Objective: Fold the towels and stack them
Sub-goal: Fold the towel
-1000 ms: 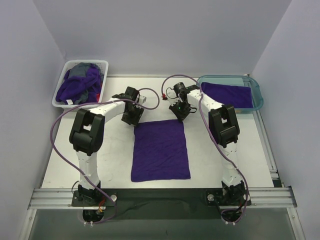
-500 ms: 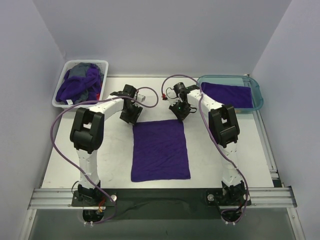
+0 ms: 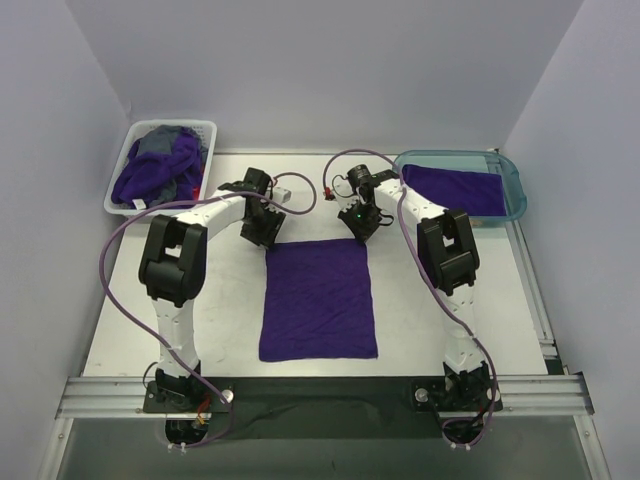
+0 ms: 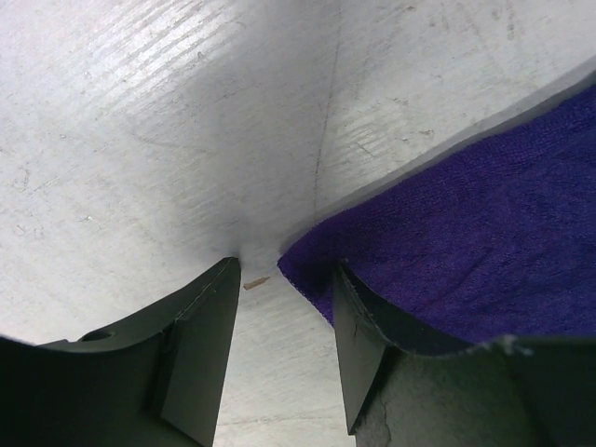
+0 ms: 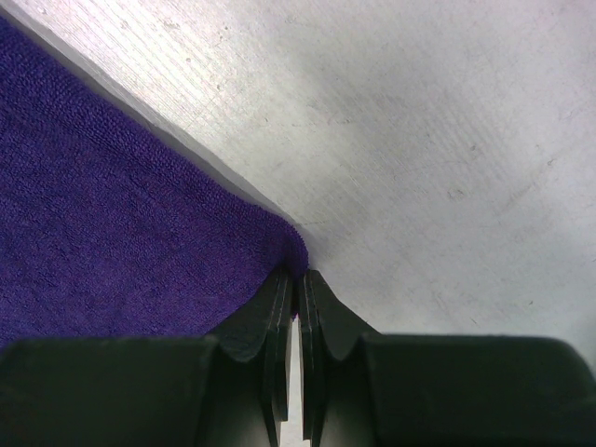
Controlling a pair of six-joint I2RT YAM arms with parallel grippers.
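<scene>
Left hand (image 4: 284, 279) is still at a far corner of the flat towel (image 3: 320, 300), spread astride it; right hand (image 5: 296, 279) pinches the other corner — folded towel (image 3: 455, 188) in tray (image 3: 519, 190), more in basket (image 3: 117, 175).

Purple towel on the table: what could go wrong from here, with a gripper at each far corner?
1. The right gripper is shut on only the corner tip of the purple towel; it may slip out on lifting.
2. The left gripper is open, with the other corner close to one finger; closing may miss it, so the towel lifts skewed.
</scene>
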